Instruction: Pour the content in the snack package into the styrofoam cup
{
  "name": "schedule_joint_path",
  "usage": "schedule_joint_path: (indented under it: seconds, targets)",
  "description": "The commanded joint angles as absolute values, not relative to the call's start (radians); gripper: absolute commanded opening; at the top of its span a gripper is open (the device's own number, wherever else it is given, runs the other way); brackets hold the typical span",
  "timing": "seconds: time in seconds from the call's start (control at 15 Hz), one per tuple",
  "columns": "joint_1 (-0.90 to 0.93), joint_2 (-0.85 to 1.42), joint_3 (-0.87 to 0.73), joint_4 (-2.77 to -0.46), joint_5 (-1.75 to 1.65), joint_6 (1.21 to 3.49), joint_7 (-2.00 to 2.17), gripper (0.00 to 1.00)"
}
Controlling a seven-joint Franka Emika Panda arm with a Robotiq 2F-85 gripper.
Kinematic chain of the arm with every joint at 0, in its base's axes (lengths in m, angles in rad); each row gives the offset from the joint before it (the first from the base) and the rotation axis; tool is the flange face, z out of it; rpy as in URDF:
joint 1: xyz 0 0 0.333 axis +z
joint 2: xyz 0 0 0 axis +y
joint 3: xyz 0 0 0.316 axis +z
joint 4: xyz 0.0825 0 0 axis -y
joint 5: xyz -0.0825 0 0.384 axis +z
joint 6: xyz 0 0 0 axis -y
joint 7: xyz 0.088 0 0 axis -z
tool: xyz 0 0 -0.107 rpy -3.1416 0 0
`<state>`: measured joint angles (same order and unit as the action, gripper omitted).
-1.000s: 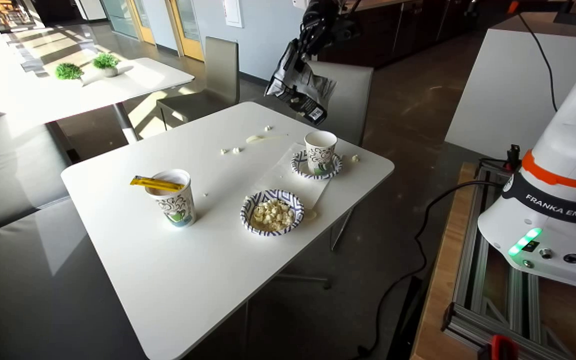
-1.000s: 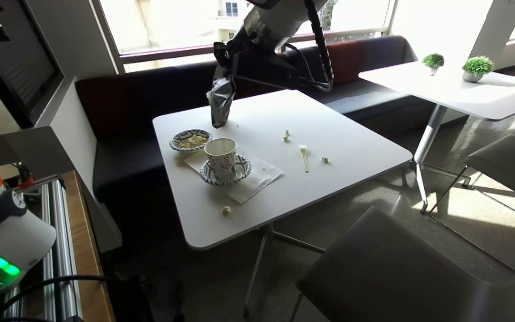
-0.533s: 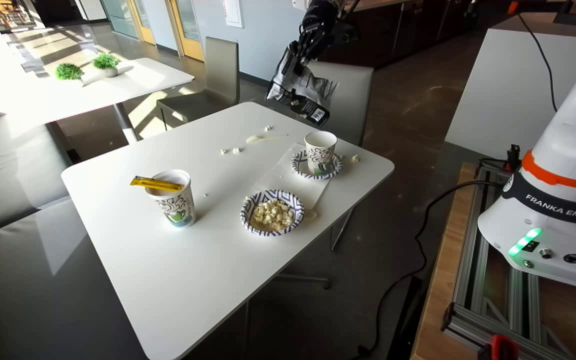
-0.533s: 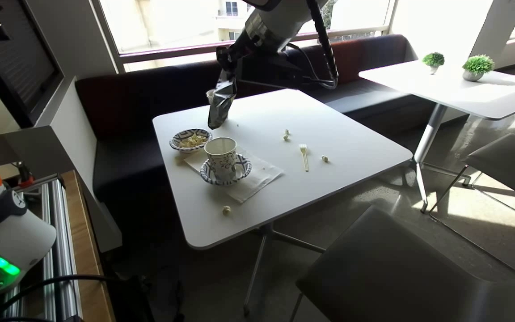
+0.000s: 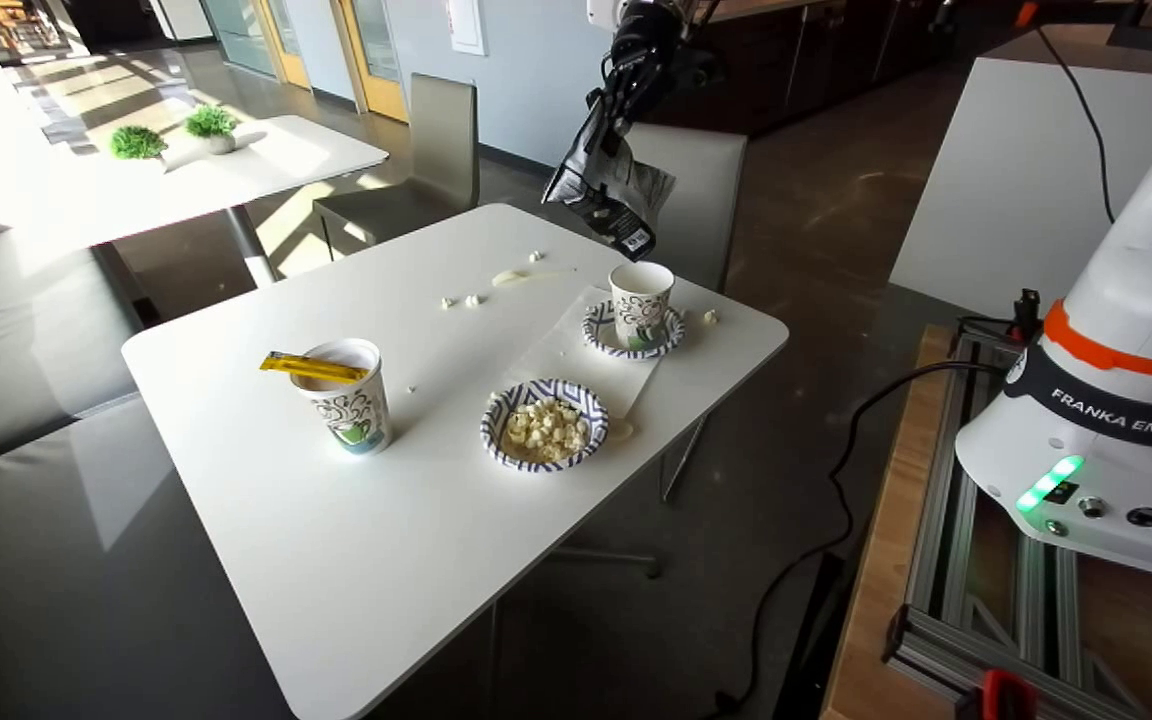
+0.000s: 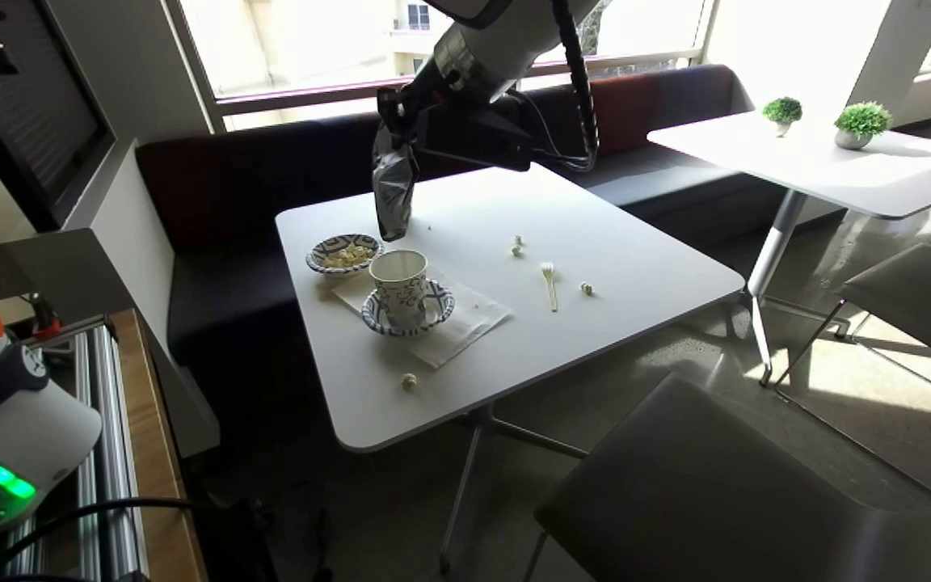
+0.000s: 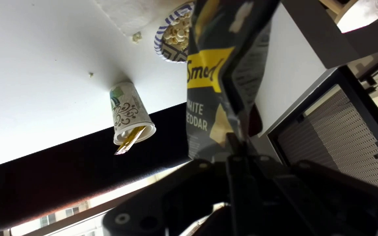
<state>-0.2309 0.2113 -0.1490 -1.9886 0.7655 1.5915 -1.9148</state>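
Hand (image 7: 240, 147): I've got it clenched on the snack package (image 5: 611, 188).
Cup (image 5: 641, 300): upright in a patterned bowl (image 5: 595, 328).
Snack package: slanting above the counter (image 5: 376, 560), near the cup.

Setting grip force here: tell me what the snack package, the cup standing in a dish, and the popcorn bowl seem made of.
Snack package: shiny foil or metallised film; its creases catch silvery highlights.
Cup: likely satin-coated paper, from its thin lip and printed scrolls, though foam is possible.
Popcorn bowl: probably pressed paper, from its thin patterned rim; whether matte or glossy is unclear.
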Motion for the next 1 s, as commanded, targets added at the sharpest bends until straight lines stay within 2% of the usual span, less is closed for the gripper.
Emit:
schedule_joint_path:
  seconds: [0.0, 0.07, 0.13, 0.2, 0.27, 0.33, 0.4, 0.47, 0.53, 0.6, 0.67, 0.73, 0.8, 0.87, 0.93]
  targets:
    - [-0.231, 0.203, -0.148, -2.003, 0.796, 1.615, -1.949, 0.00]
    - [-0.237, 0.204, -0.145, -2.003, 0.806, 1.585, -1.979, 0.00]
    - [-0.221, 0.197, -0.141, -2.008, 0.798, 1.709, -2.069, 0.00]
    - [-0.230, 0.209, -0.153, -1.988, 0.743, 1.530, -1.882, 0.00]
    - [-0.228, 0.195, -0.140, -2.021, 0.809, 1.666, -2.045, 0.00]
    - [-0.223, 0.205, -0.143, -2.009, 0.784, 1.661, -2.010, 0.00]
    - [-0.237, 0.223, -0.148, -1.976, 0.741, 1.489, -1.931, 0.00]
    - [-0.220, 0.200, -0.137, -2.012, 0.786, 1.698, -2.089, 0.00]
    - [-0.234, 0.218, -0.149, -1.979, 0.736, 1.481, -1.906, 0.00]
    - [-0.224, 0.196, -0.138, -2.023, 0.791, 1.667, -2.067, 0.00]
    - [-0.218, 0.201, -0.139, -2.010, 0.761, 1.677, -2.074, 0.00]
    - [-0.235, 0.220, -0.142, -1.985, 0.745, 1.512, -1.992, 0.00]
    - [-0.218, 0.199, -0.135, -2.021, 0.785, 1.720, -2.132, 0.00]
    - [-0.229, 0.217, -0.142, -1.997, 0.763, 1.565, -2.012, 0.00]
    - [-0.226, 0.206, -0.135, -2.020, 0.814, 1.678, -2.114, 0.00]
